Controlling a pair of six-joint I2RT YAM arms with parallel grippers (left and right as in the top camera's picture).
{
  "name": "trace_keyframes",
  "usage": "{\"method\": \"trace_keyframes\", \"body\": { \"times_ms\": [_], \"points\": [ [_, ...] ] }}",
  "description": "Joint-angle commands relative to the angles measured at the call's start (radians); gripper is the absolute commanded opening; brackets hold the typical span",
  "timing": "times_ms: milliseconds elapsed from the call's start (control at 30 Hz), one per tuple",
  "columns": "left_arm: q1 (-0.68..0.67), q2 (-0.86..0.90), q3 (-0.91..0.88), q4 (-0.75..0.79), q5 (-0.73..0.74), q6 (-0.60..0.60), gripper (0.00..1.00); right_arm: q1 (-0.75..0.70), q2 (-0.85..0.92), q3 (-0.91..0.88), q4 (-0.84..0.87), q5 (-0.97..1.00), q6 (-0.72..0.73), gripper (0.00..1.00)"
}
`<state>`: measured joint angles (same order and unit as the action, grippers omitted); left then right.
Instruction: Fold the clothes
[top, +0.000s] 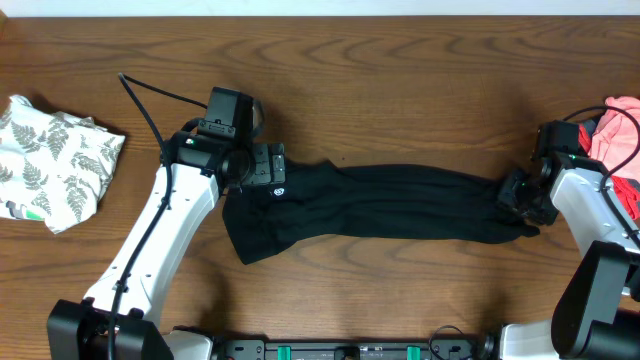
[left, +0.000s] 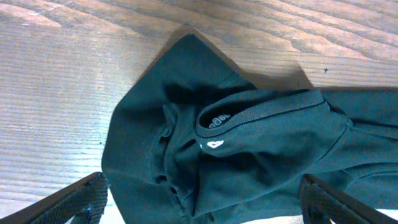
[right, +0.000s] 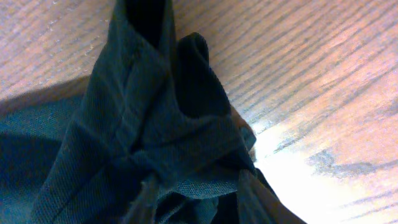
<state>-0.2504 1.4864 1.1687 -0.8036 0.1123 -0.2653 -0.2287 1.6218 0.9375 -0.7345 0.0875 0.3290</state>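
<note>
A black polo shirt (top: 390, 205) lies stretched out lengthwise across the middle of the table. Its collar end, with a small white logo, is at the left. My left gripper (top: 268, 166) hovers over that collar end. In the left wrist view the jaws (left: 208, 208) are wide open on either side of the collar (left: 249, 118), gripping nothing. My right gripper (top: 520, 196) is at the shirt's right end. In the right wrist view its fingers (right: 199, 199) are opening at a bunched fold of the black fabric (right: 161, 118).
A crumpled white garment with a grey leaf print (top: 55, 160) lies at the left edge. A pink-red garment (top: 618, 125) lies at the far right behind my right arm. Bare wooden table (top: 400, 80) stretches behind the shirt.
</note>
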Motion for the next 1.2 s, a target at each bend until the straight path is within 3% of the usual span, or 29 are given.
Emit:
{"method": "trace_keyframes", "body": {
  "times_ms": [0, 133, 467, 667, 800, 1167],
  "points": [
    [0.005, -0.003, 0.017, -0.001, -0.008, 0.002, 0.98, -0.006, -0.012, 0.003, -0.017, -0.006, -0.015, 0.51],
    [0.005, -0.003, 0.017, -0.003, -0.008, 0.002, 0.98, -0.084, -0.013, 0.022, -0.073, -0.046, 0.031, 0.64],
    [0.005, -0.003, 0.017, -0.003, -0.008, 0.002, 0.98, -0.390, -0.013, 0.011, -0.097, -0.430, -0.087, 0.66],
    [0.005, -0.003, 0.017, -0.003, -0.008, 0.002, 0.98, -0.402, -0.012, -0.079, -0.034, -0.549, -0.098, 0.76],
    [0.005, -0.003, 0.017, -0.003, -0.008, 0.002, 0.98, -0.402, -0.011, -0.180, 0.082, -0.647, -0.044, 0.76],
    [0.005, -0.003, 0.017, -0.003, -0.008, 0.002, 0.98, -0.399, -0.011, -0.391, 0.366, -0.633, 0.062, 0.72]
  ]
}}
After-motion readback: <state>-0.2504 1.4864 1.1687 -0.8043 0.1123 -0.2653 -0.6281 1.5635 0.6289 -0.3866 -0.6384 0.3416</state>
